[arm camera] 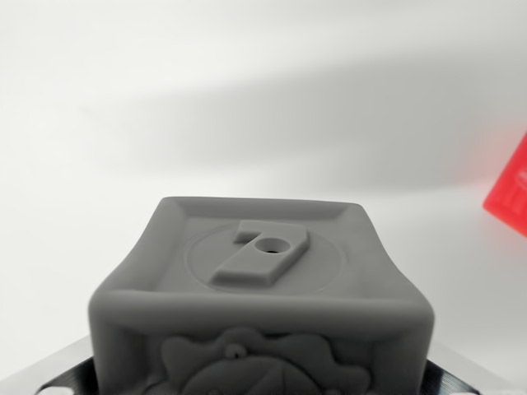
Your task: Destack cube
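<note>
Here you see a grey cube (262,309) with a raised "7" on its top, a red cube (510,193) at the wrist view's right; gripper state cannot be told.

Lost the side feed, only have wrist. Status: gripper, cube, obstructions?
Gripper fingertips at the bottom corners, state unknown. Grey cube fills the lower centre, numbered face on top. Red object at the wrist view's right edge, apart from the cube. Nothing else visible.

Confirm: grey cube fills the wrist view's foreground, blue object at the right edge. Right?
Not quite. The object at the wrist view's right edge is red, not blue. The grey cube does fill the foreground.
</note>
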You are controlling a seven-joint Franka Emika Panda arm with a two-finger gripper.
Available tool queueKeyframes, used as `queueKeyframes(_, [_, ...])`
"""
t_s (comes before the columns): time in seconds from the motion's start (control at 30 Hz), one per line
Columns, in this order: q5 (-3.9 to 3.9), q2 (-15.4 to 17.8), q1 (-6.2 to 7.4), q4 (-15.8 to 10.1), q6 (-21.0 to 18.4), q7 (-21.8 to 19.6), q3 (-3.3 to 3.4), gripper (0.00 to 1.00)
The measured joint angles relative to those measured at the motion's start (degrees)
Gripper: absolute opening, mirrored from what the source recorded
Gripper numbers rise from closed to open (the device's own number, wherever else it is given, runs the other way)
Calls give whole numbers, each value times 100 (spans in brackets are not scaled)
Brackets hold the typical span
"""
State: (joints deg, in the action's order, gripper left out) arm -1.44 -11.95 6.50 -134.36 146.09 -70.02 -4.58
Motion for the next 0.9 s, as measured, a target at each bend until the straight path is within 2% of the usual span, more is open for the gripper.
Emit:
queueKeyframes(0.7, [-71,-301,287,322,-4,66,-88,0])
queueKeyframes(0.9, [-97,-445,328,364,90,70,-91,0])
